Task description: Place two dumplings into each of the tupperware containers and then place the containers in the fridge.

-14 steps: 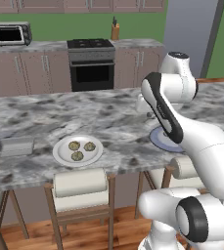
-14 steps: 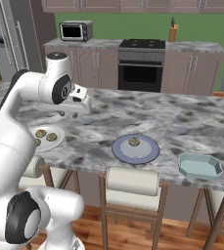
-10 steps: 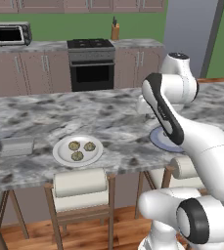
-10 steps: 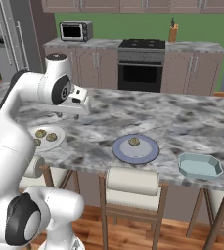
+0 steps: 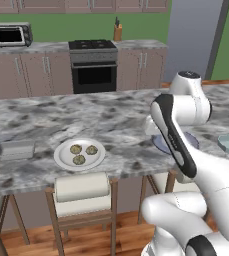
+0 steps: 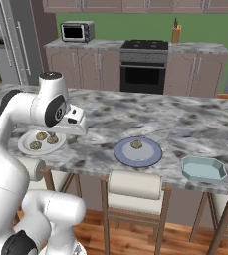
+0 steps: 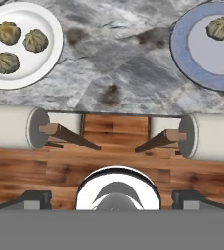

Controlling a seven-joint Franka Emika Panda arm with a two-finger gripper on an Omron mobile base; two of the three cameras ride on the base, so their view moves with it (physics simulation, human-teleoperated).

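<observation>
I see three dumplings [image 7: 16, 46] on white plate [image 5: 61, 159], grey tub [image 5: 16, 149] just left of plate. Fourth dumpling [image 6: 136, 145] on blue plate [image 6: 123, 155], right of white plate; blue-green tub [image 6: 203, 169] further right. Fridge [image 6: 11, 42] behind. Pincer open and empty.

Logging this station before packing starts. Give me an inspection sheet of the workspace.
Surface: grey marble counter, stools beneath.
Job's things: three dumplings on the white plate; one dumpling on the blue-grey plate; grey tub and blue-green tub both hold nothing; fridge shut.
Clutter: nothing seen.
Grippers: gripper above the counter edge, fingers spread, holding nothing.
Cables: nothing seen.
Surroundings: oven, toaster oven, knife block.
</observation>
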